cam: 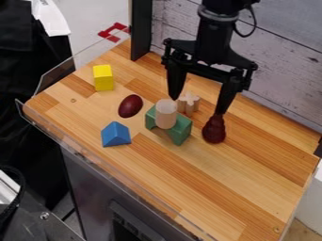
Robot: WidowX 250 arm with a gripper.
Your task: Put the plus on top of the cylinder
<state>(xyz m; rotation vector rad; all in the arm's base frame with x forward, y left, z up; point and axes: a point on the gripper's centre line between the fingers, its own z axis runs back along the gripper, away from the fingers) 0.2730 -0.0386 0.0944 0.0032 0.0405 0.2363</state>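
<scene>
In the camera view, the plus (189,102) is a small, chunky piece of pale wood with stubby arms, just beside the cylinder (166,113) and partly overlapped by it. The cylinder, pale too, stands upright on the green arch block (180,129). The gripper (196,106) hangs over the plus with its jaws spread wide, one finger to each side. The finger at the view's right ends at the narrow top of the dark red pin-shaped piece (214,130); whether they touch, I cannot tell.

A transparent guard (75,156) runs along the wooden tabletop's (220,188) near left edge. Planks stretch from the arch to the near right corner. The blue block (116,135) and dark red egg (131,106) lie left of the arch, the yellow block (103,78) well apart beyond them.
</scene>
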